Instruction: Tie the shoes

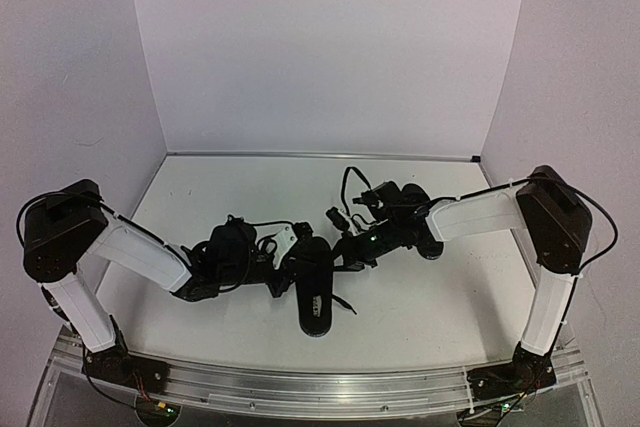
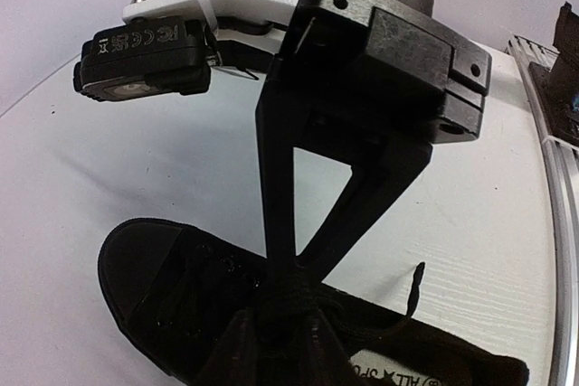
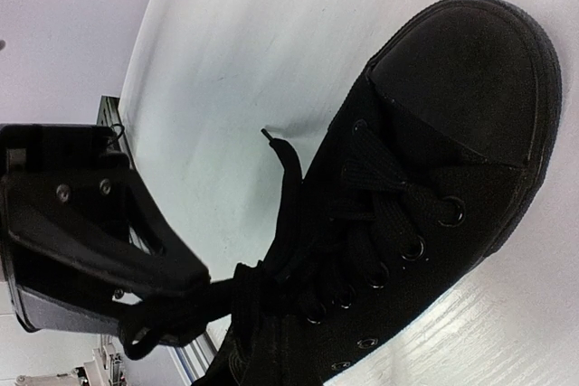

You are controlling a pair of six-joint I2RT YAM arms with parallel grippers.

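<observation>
Black shoe [image 1: 316, 297], one of two in view. Left gripper [image 2: 280, 339], at its 9 o'clock, pinches one lace loop [image 3: 217, 291]; right gripper [image 2: 282, 264], at 2 o'clock, is closed tight.

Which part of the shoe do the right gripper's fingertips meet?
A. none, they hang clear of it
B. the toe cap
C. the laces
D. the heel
C: in the left wrist view the right gripper tapers to a point on the laces of the shoe.
</observation>
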